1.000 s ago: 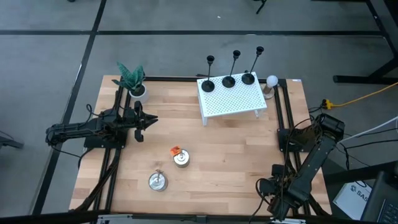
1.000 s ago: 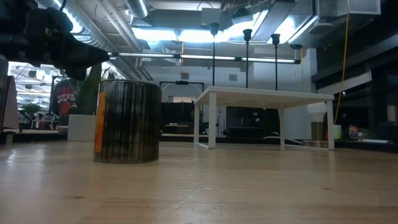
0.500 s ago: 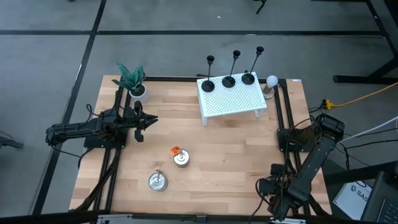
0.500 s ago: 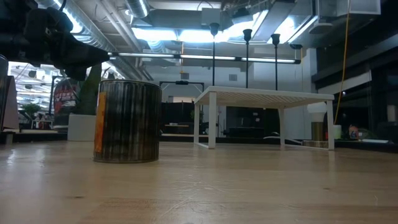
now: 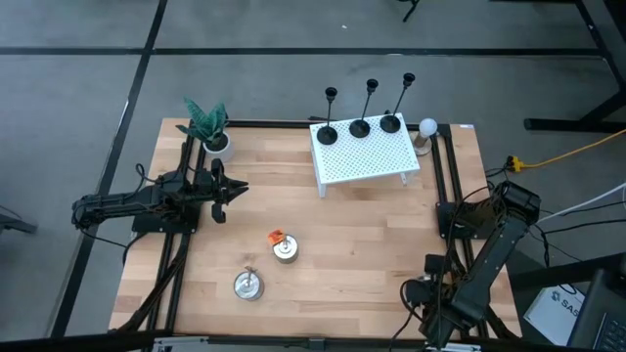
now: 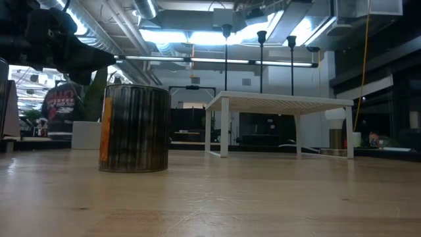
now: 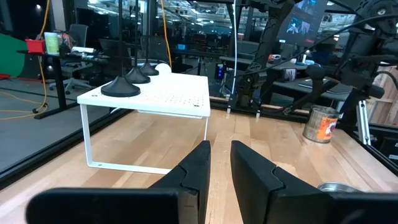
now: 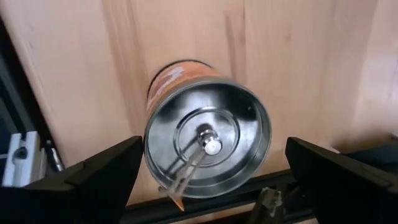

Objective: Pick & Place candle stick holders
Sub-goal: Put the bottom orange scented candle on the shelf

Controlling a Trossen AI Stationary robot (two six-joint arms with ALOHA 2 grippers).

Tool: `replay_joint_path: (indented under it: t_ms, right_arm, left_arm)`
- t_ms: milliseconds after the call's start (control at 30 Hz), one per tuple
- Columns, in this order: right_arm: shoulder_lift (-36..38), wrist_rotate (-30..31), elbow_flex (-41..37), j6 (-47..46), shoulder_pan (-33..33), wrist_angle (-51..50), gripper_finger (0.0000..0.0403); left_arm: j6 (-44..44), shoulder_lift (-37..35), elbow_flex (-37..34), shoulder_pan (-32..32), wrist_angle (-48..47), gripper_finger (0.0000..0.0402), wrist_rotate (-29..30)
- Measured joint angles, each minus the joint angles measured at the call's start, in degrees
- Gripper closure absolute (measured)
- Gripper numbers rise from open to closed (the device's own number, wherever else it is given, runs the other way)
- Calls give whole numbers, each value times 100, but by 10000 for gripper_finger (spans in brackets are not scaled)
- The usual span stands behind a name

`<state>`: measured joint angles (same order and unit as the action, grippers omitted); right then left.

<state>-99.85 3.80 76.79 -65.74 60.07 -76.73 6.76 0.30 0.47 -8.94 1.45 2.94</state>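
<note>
Three slim matte-black candle stick holders [image 5: 360, 125] stand in row along far edge of white perforated metal riser shelf [image 5: 366, 155]; you see their bases hidden in low view. Left gripper [image 5: 238, 190] fingers nearly together, empty. Right gripper [image 8: 205, 180] fingers wide apart either side of silver tin can [image 8: 207, 146], not touching it. Light wood table [image 5: 333, 264]; dim workshop behind.

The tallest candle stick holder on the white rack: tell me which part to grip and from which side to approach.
Grip the tallest candle stick holder on its thin upright stem, midway between base and cup. It stands at the end of the row on the white rack, nearest the white bulb, so that side probably gives most room; the neighbouring holder crowds the other.
</note>
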Motion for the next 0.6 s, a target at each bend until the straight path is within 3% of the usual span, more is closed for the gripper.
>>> replay_joint_path:
  t_ms: [600]
  right_arm:
    - [55, 134, -810, -588, -181, 420, 3]
  left_arm:
    - [0, 1, 1, -1, 0, 343, 0]
